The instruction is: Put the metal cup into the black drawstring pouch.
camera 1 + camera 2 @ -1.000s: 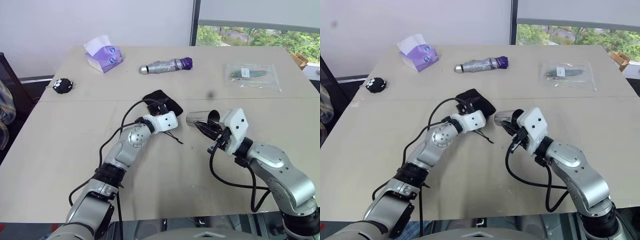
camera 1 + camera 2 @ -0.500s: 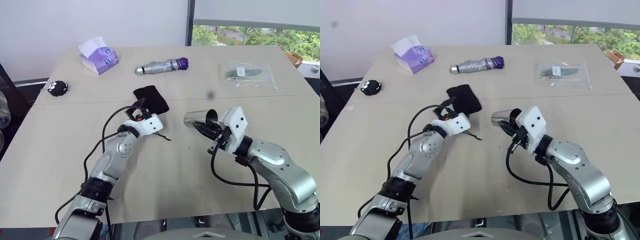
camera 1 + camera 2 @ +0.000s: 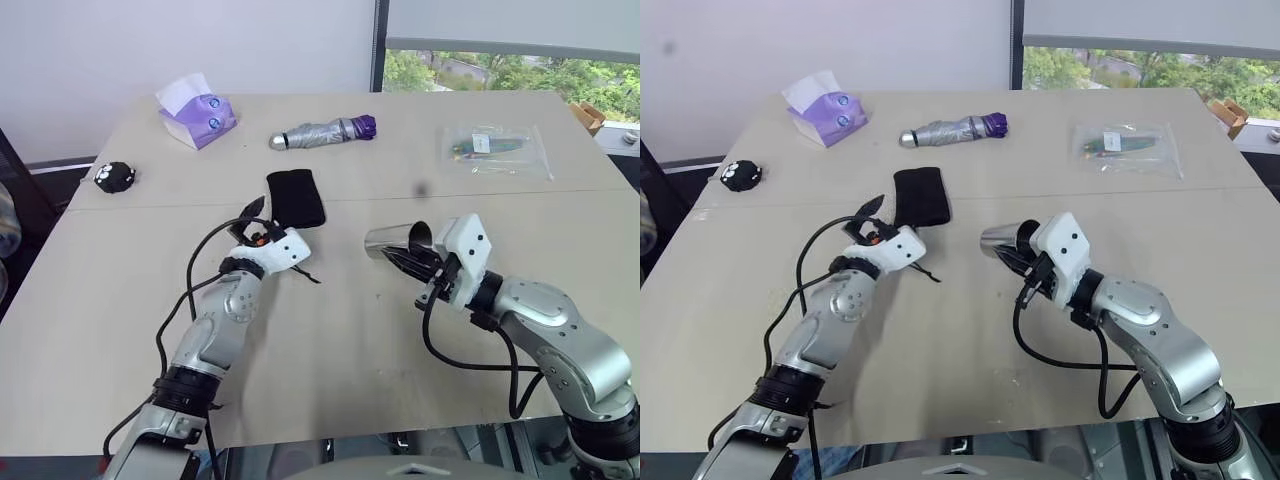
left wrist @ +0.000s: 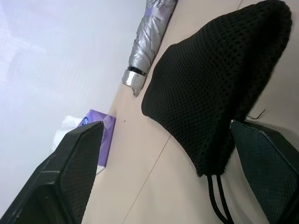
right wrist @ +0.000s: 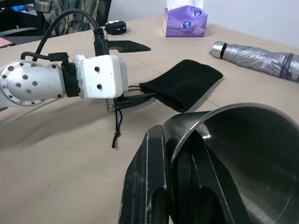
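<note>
Right now the R hand [image 3: 405, 258] is clamped on the metal cup [image 3: 397, 240]: one finger inside the rim, one outside, cup held on its side above the desk [image 3: 330, 330], mouth toward the arm. L hand [image 3: 258, 218] is spread wide, fingers level, w/ the cord end of the black drawstring pouch [image 3: 296, 197] between them; pouch lies flat on the desk, not gripped. Cup & pouch are apart, cup to the right. Further back: folded silver umbrella [image 3: 318, 133] w/ purple end, purple tissue box [image 3: 197, 110], small black fuzzy toy [image 3: 115, 176], clear plastic bag [image 3: 497, 150].
</note>
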